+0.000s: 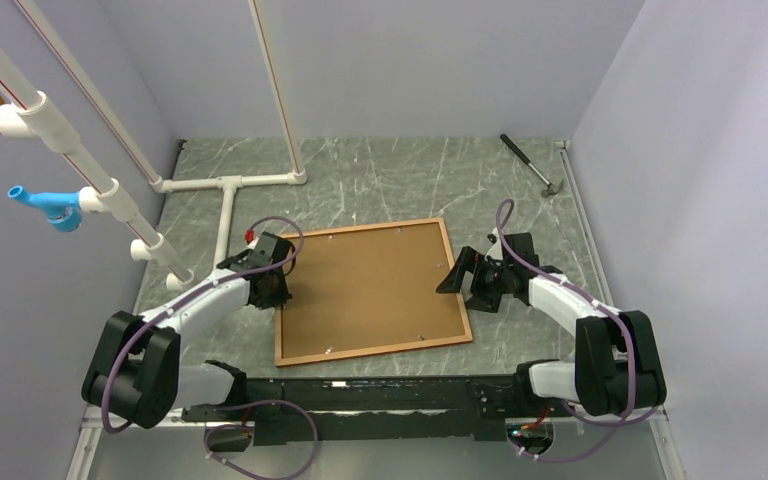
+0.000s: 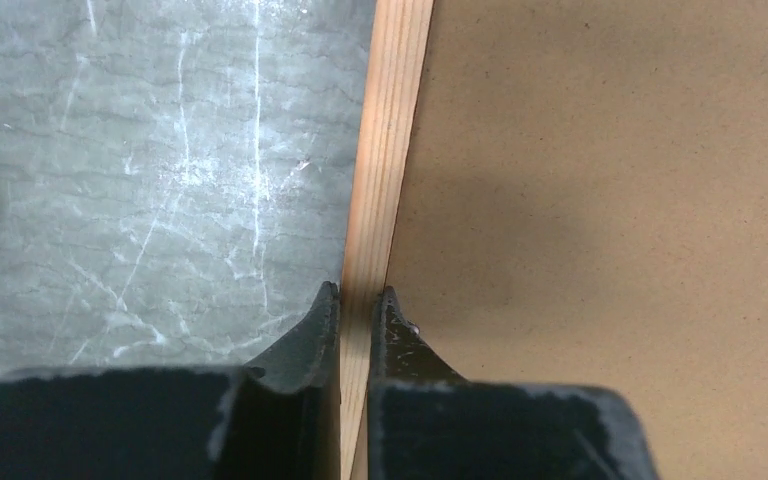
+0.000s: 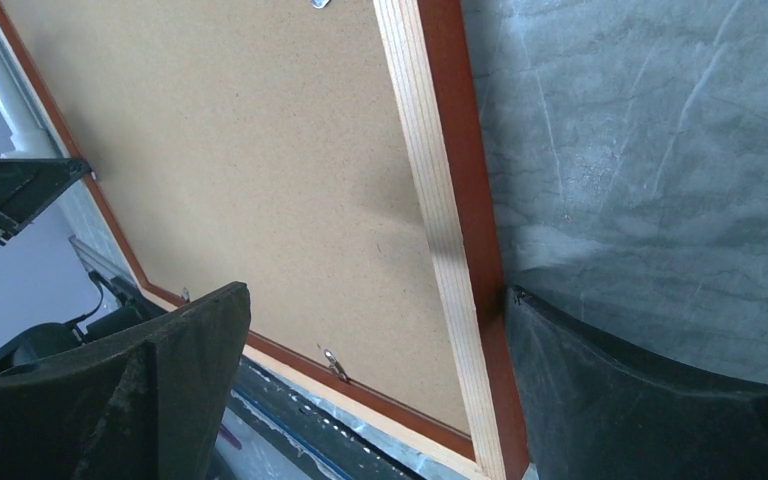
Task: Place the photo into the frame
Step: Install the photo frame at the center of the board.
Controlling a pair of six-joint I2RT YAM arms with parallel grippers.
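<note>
Under left wrist, gripper (image 2: 360, 296) tight on frame (image 2: 392, 120)

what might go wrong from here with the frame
1. The left end effector seems to pinch only a thin rail of the frame; lifting from there, the frame may twist or slip.
2. The right end effector is open astride the opposite rail, gripping nothing, so a lift might be lopsided.
3. The backing fills the frame and no photo shows; it may block insertion.

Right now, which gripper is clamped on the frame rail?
The left gripper: its fingers pinch the left rail of the frame from both sides. The right gripper stands wide open by the opposite rail.
</note>
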